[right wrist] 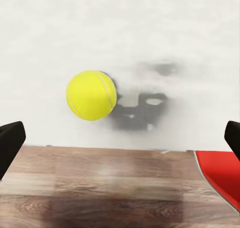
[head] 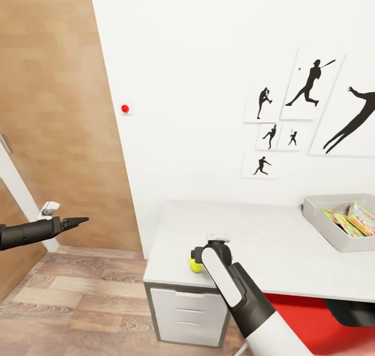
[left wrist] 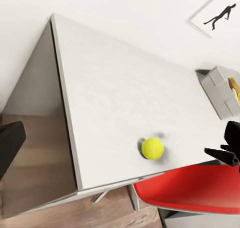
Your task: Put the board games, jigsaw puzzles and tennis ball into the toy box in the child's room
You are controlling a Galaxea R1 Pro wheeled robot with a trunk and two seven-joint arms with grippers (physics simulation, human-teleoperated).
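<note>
The tennis ball [right wrist: 91, 95] is sitting near the white table's [head: 271, 241] front edge, with the right gripper [head: 208, 252] hovering above it, fingers spread apart. Light, round and springy, it is likely to roll; pinching across its middle looks safest

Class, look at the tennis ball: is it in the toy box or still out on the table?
Out. The tennis ball rests on the table near its front edge, apart from the toy box.

Left arm [head: 26, 232] matte black cylinder ending in pointed black gripper [head: 75, 221]; right arm [head: 250, 298] black with white panels, round black wrist joint.
</note>
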